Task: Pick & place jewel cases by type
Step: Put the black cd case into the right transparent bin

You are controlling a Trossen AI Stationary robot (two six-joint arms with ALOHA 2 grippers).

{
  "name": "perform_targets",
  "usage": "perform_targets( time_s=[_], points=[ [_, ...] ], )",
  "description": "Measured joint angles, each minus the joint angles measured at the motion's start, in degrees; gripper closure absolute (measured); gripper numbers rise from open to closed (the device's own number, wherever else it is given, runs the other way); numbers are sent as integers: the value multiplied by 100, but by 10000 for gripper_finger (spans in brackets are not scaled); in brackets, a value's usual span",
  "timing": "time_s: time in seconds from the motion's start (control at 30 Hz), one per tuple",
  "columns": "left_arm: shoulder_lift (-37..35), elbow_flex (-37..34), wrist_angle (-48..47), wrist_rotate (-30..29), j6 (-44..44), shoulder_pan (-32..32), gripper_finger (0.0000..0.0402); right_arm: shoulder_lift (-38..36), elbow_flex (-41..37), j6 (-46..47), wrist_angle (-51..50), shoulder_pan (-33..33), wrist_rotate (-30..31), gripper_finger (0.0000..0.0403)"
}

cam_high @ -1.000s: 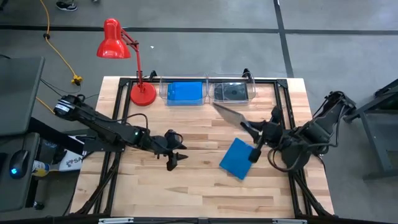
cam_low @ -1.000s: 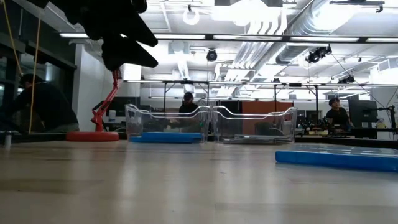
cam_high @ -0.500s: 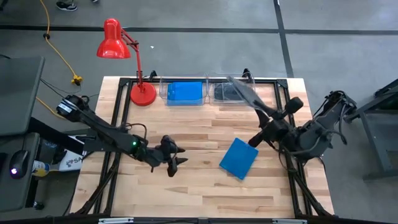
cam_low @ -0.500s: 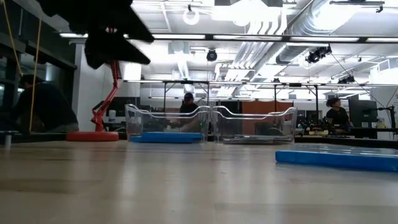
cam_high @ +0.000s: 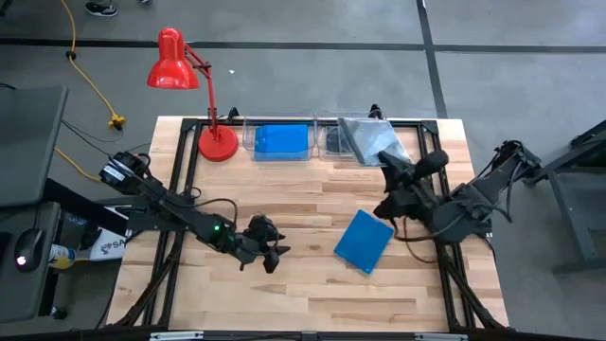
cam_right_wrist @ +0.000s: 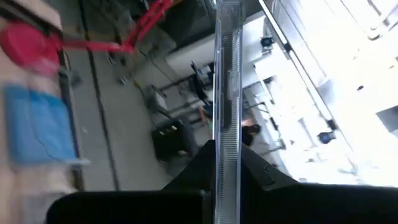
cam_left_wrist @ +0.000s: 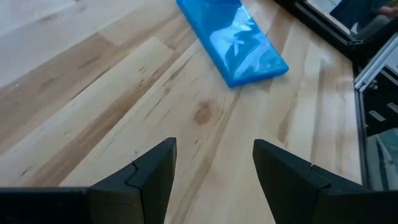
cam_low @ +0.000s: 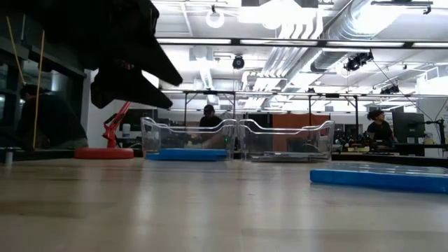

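1. Grey case (cam_high: pixel 367 139): having swung from mid-worktop to above the right bin (cam_high: pixel 333 140), tilted.
2. Right gripper (cam_high: pixel 390 163): fingers clamping the grey case edge-on.
3. Left gripper (cam_high: pixel 272 258): having shifted nearer; fingers half open, hovering empty over the worktop (cam_high: pixel 303 289).
4. Blue case (cam_high: pixel 364 241): lying flat mid-worktop.
5. Left bin (cam_high: pixel 280 140): holding blue cases.
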Motion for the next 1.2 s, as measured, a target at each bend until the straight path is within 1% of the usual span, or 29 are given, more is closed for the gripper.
perform_targets(
  time_s=[0.07, 0.27, 0.4, 0.53, 0.6, 0.7, 0.8, 0.9, 1.03, 1.13, 1.2],
  points=[
    [77, 0, 44, -12, -11, 2, 188, 83, 0, 20, -291, -124, 3, 385],
    [78, 0, 59, -46, 2, 2, 188, 375, -4, 185, -1288, -657, -7, 395],
    [78, 0, 60, -189, 14, 80, 188, 547, -4, 262, -1449, -1095, -6, 384],
    [76, 0, 89, -31, 381, 356, 188, 591, -4, 263, -1448, -1424, -91, 394],
    [55, 0, 111, 306, 670, 567, 188, 591, -4, 282, -1432, -1575, -165, 395],
    [9, 0, 223, 1007, 1298, 938, 188, 591, -4, 586, -1431, -1816, -328, 387],
    [-71, -4, 248, 1613, 1882, 1359, 188, 591, -4, 1006, -1533, -2069, -666, 384],
    [-77, 2, 547, 2215, 2428, 1805, 188, 591, -7, 1462, -1651, -2355, -994, 394],
    [-77, 2, 1095, 3288, 3111, 2361, 188, 591, -7, 1887, -1862, -2752, -1314, 390],
    [-75, 2, 1074, 3994, 3492, 2705, 188, 591, -7, 2265, -2064, -3050, -1718, 381],
    [-75, 2, 1069, 4395, 3648, 2903, 188, 591, -7, 2607, -2273, -3267, -2058, 383]
  ],
)
